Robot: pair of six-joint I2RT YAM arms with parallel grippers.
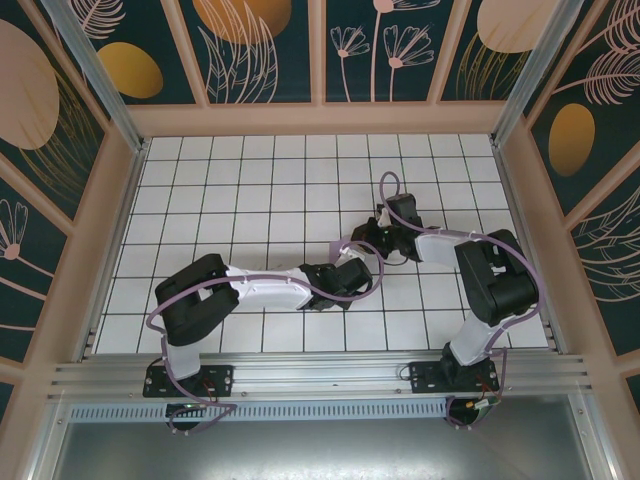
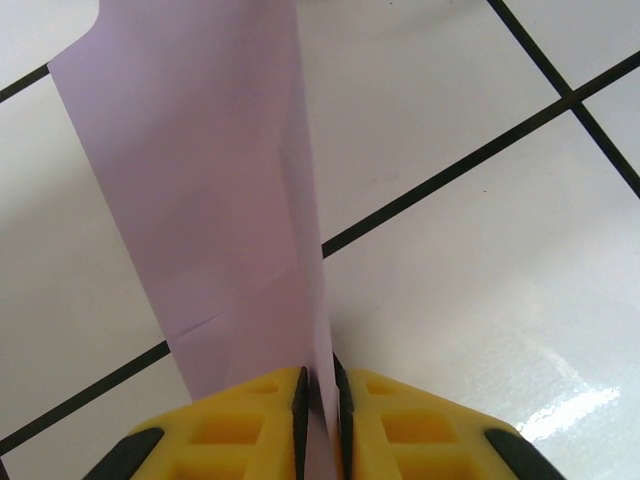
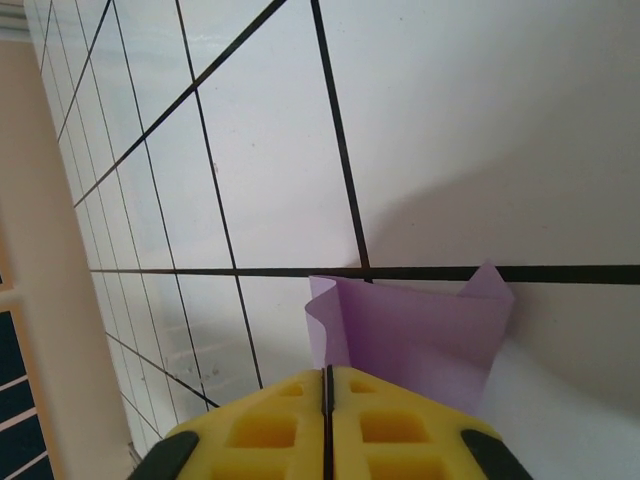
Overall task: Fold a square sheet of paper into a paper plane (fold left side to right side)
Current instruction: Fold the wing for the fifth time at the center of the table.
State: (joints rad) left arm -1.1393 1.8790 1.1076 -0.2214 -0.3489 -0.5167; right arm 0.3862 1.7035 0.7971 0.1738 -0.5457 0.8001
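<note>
Paper: lavender paper sheet (image 2: 200, 180), folded, runs from bottom centre to upper left, above the counter (image 2: 500, 300).
Left fingers (image 2: 255, 415): closing around its fold.
Right fingers (image 3: 390, 420): closed on its edge.
Handling: probably light, limp, easily creased; grip beside folds.

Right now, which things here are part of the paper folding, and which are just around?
In use: thin folded lavender-purple paper sheet; left yellow jaws, closing around it; right yellow jaws, shut on it.
Just around: white grid-tiled table; leaf-patterned walls.
</note>
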